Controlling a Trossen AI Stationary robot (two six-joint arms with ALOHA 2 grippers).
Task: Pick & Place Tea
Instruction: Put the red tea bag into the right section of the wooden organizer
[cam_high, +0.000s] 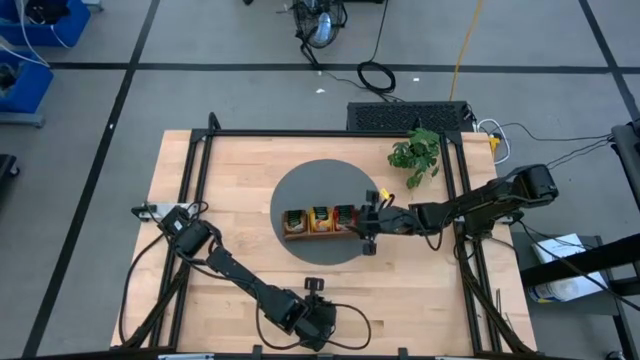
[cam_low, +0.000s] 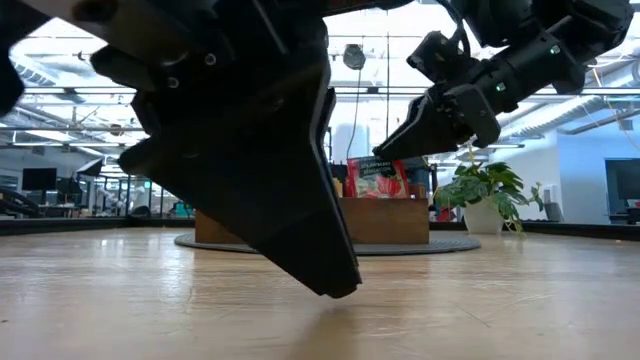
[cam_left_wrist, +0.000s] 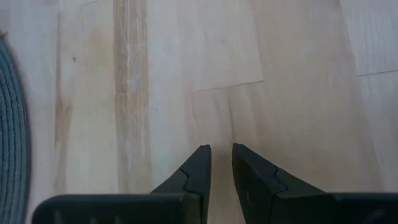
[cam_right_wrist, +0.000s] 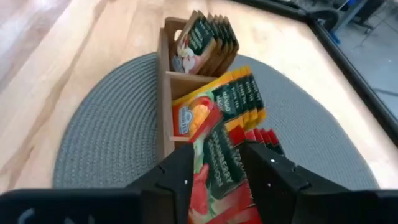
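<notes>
I'm holding the right end effector (cam_right_wrist: 214, 171) over the wooden tray (cam_high: 318, 221) on the round grey mat (cam_high: 300, 190) at table centre, its fingers apart around a red tea sachet (cam_right_wrist: 217, 165) standing in the tray's three o'clock compartment. Orange sachets (cam_right_wrist: 217, 102) fill the middle, green sachets (cam_right_wrist: 202, 40) the nine o'clock end. I'm parking the left end effector (cam_left_wrist: 221, 165), fingers slightly apart and empty, at six o'clock.

right gripper (cam_right_wrist: 214, 171) extended with jaws parted; left gripper (cam_left_wrist: 221, 168) low.
</notes>
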